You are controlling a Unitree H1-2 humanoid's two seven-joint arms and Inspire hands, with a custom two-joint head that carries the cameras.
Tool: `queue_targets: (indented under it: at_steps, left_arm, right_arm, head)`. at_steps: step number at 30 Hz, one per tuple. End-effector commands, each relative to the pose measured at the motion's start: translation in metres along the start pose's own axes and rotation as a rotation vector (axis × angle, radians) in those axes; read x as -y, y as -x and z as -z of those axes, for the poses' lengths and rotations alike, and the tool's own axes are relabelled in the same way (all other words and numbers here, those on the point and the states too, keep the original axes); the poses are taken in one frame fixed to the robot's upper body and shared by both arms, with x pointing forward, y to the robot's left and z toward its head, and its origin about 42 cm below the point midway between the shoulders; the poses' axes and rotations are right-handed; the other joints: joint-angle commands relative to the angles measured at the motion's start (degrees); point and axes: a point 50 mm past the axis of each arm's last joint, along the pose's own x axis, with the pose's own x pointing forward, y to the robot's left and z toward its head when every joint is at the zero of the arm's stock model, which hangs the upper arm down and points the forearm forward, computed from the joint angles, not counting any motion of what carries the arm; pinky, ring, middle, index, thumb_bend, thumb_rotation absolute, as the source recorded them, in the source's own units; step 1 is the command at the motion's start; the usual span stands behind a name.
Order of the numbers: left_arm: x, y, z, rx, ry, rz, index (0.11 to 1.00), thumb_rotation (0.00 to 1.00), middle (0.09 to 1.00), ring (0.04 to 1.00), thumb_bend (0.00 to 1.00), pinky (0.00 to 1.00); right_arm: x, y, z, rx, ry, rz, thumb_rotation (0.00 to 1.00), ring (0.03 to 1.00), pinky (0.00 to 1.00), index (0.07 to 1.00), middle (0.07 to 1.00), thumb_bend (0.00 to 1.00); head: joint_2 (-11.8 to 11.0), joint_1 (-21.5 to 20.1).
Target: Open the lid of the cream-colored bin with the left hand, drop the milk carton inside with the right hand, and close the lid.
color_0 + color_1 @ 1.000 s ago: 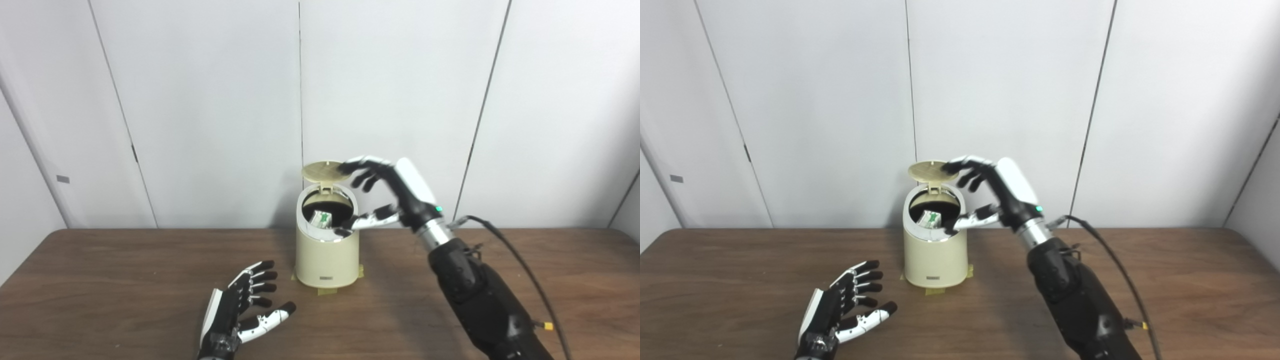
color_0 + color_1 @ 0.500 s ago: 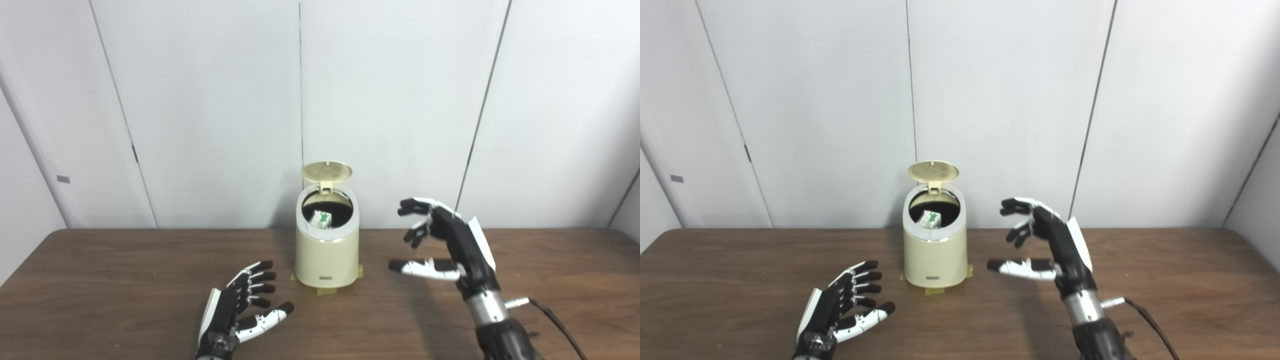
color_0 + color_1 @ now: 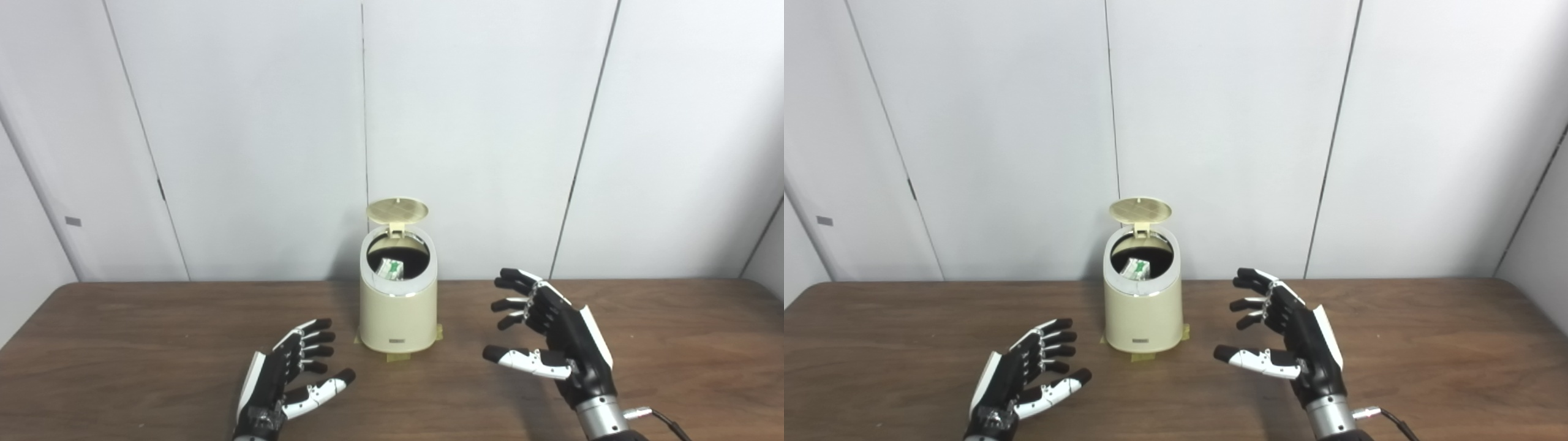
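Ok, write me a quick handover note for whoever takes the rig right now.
Left hand: open, empty, low over the table in front-left of the bin.
Right hand: open, empty, to the right of the bin, clear of it.
Cream-colored bin: upright at the table's back middle, lid standing open.
Milk carton: inside the bin.
Done: lid opened, carton dropped in.
Left: close the lid.
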Motion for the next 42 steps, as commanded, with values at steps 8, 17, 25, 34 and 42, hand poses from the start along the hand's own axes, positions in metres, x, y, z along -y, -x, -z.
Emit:
queue_targets:
  at_steps: [8, 17, 25, 34, 42]
  left_arm:
    - [-0.030, -0.080, -0.097, 0.261, -0.182, 0.080, 0.877, 0.39, 0.858, 0.811, 0.83, 0.69]
    - [-0.033, -0.154, -0.162, 0.299, -0.342, 0.179, 0.956, 0.41, 0.966, 0.966, 0.94, 0.89]
    - [-0.024, -0.185, -0.189, 0.294, -0.490, 0.222, 0.993, 0.48, 1.000, 1.000, 0.98, 0.97]
    - [-0.015, -0.205, -0.205, 0.311, -0.661, 0.290, 0.943, 0.49, 0.977, 1.000, 0.99, 0.94]
    - [-0.014, -0.198, -0.204, 0.289, -0.707, 0.370, 0.896, 0.47, 0.945, 1.000, 1.00, 1.00]
  right_arm:
    - [-0.002, -0.007, -0.012, 0.055, 0.005, 0.018, 0.14, 0.619, 0.50, 0.757, 0.748, 0.79]
    - [-0.013, -0.007, -0.014, 0.032, 0.010, 0.013, 0.17, 0.635, 0.52, 0.753, 0.754, 0.81]
    - [-0.017, -0.008, -0.016, 0.030, 0.007, 0.014, 0.15, 0.634, 0.50, 0.737, 0.753, 0.82]
    - [-0.023, -0.008, -0.018, 0.022, -0.017, 0.016, 0.13, 0.628, 0.49, 0.735, 0.756, 0.81]
    - [-0.028, -0.010, -0.015, 0.023, -0.013, 0.007, 0.11, 0.586, 0.45, 0.726, 0.733, 0.80]
  head:
    - [-1.03, 0.77]
    - [-1.85, 0.19]
    - [-2.07, 0.38]
    - [-1.85, -0.35]
    - [-1.62, -0.41]
